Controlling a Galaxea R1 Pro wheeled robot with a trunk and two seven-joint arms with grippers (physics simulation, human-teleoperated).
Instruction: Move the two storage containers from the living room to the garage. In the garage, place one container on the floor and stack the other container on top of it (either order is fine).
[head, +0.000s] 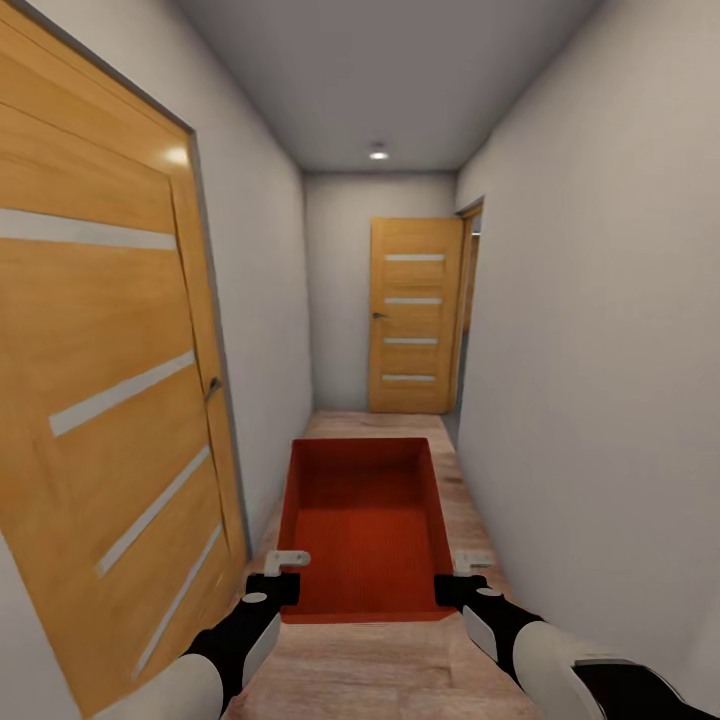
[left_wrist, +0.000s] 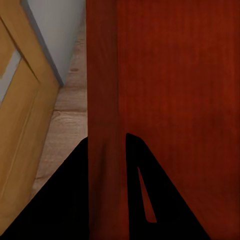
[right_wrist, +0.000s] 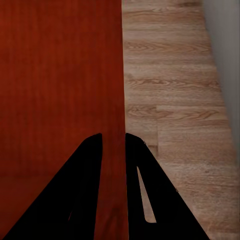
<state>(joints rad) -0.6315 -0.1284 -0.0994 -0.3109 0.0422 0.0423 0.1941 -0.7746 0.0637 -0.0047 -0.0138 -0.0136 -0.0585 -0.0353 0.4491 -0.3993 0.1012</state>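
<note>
Bin: an orange-red storage container (head: 365, 525) with no lid is held up in front of the robot, above the light wood plank floor (head: 400, 680) of a narrow hallway.
Left hand: the left hand (head: 272, 588) is clamped on the bin's left wall near the close corner; in the left wrist view its dark fingers (left_wrist: 145, 195) sit on each side of that wall (left_wrist: 102, 100).
Right hand: the right hand (head: 460, 590) is clamped on the bin's right wall near the close corner; its fingers (right_wrist: 142, 195) pinch the rim.
Big door: an orange-wood door (head: 100, 400) with pale slits stands just left of the bin.
Far door: a second orange-wood door (head: 412, 315) stands beyond the bin, at the hallway's end.
Walls: white walls (head: 600, 350) are on both sides of the bin.
</note>
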